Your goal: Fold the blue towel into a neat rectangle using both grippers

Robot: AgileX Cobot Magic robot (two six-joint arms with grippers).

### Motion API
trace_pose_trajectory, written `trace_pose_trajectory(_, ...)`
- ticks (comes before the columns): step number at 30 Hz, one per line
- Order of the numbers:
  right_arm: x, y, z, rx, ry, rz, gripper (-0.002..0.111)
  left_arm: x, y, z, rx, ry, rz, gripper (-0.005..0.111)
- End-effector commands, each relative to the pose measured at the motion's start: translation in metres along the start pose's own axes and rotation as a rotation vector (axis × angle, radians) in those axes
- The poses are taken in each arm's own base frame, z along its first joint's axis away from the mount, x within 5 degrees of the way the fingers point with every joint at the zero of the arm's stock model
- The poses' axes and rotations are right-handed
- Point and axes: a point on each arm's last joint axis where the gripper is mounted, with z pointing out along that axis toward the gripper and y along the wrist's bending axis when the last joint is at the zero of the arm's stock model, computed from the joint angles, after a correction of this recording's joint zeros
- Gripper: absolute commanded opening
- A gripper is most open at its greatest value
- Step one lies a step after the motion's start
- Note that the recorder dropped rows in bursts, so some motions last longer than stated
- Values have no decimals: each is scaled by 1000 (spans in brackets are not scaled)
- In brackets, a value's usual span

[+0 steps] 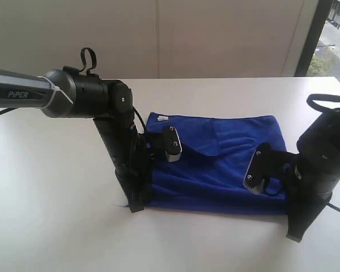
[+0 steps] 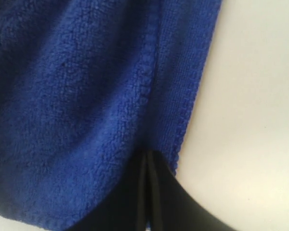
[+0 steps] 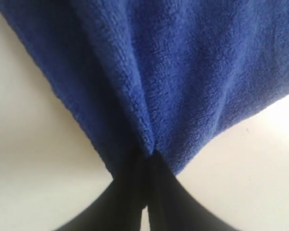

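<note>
Towel (image 1: 215, 164) lies spread in the middle of the frame on a smooth white table (image 1: 56, 226). It is soft, fuzzy and deep blue, with a stitched rim. Left gripper (image 2: 148, 155) is pinched tight on its lower left corner, right gripper (image 3: 147, 153) on its lower right. Grabbing isn't done yet; next, I think, the right should let go and grip again while the left stays put.

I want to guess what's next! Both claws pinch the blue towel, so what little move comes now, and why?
Probably open the right claw and grip again, while the left stays put. The left claw and the right claw are each shut on a near corner of the towel, which lies on the table. Gripping afresh could ready that edge to fold over.
</note>
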Motion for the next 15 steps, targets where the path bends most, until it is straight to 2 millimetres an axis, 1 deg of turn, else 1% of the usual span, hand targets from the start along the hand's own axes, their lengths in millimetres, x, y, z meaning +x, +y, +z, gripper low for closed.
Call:
trace_pose_trajectory(1,-1,1,-2,-4,-23,57,4,4,-3,2,32,17,-11,0)
trace_pose_trajectory(2,-1,1,-2,-13,-30,74,10,4,-3,2,32,17,-10,0)
trace_pose_trajectory(3,-2,2,-4,-22,-40,90,22,4,-3,2,32,17,-10,0)
trace_pose_trajectory(6,-1,2,-12,-24,-53,113,48,4,-3,2,32,17,-10,0)
trace_pose_trajectory(8,-2,1,-23,-9,-90,131,59,4,-3,2,32,17,-10,0)
trace_pose_trajectory(10,-5,-2,-41,21,-150,159,61,4,-3,2,32,17,-10,0)
trace_pose_trajectory(12,-11,-8,-68,55,-253,247,61,4,-3,2,32,17,-10,0)
trace_pose_trajectory(14,-15,-18,-97,109,-373,330,56,4,-3,2,30,16,-10,0)
trace_pose_trajectory(15,-16,-22,-108,132,-425,362,50,4,-3,2,30,16,-12,0)
